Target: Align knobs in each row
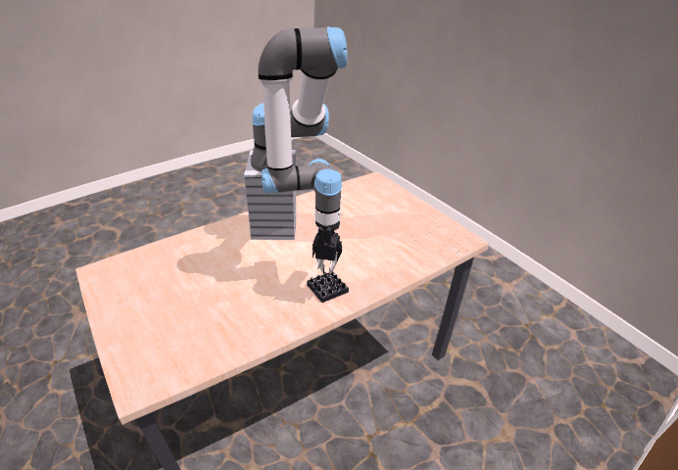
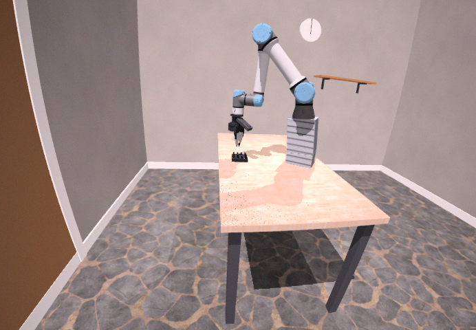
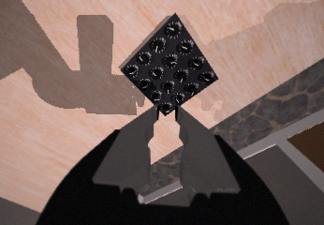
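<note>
The top view looks down from high at one corner of the counter (image 1: 195, 309), far off. The exterior view faces the counter's short end from across the room. The wrist view looks down past the pincer (image 3: 167, 112), close; all share the counter.
</note>
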Available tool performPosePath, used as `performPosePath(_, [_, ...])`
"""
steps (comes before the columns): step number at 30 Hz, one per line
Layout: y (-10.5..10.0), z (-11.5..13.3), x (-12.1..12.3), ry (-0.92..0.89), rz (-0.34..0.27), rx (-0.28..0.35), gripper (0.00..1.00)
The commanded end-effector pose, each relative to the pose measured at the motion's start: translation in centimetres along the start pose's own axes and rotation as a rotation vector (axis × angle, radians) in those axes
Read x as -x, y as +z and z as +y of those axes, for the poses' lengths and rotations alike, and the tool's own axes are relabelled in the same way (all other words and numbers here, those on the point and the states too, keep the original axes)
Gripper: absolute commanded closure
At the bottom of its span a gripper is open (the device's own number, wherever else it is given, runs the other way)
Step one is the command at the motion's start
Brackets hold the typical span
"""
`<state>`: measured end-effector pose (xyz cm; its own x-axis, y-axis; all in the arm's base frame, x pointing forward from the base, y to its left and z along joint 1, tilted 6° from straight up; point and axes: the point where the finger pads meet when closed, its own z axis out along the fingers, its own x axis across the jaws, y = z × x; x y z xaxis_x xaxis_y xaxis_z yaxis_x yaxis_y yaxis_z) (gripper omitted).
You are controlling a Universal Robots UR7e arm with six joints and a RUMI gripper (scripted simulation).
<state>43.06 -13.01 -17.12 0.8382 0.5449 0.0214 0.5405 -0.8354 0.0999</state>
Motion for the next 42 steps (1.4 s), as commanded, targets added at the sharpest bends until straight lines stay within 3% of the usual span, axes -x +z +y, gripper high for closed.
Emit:
performPosePath(1, [0.0, 0.0, 0.0, 0.000, 0.001, 0.001, 0.89])
performPosePath(42, [3.8, 0.0, 0.0, 0.000, 0.001, 0.001, 0.89])
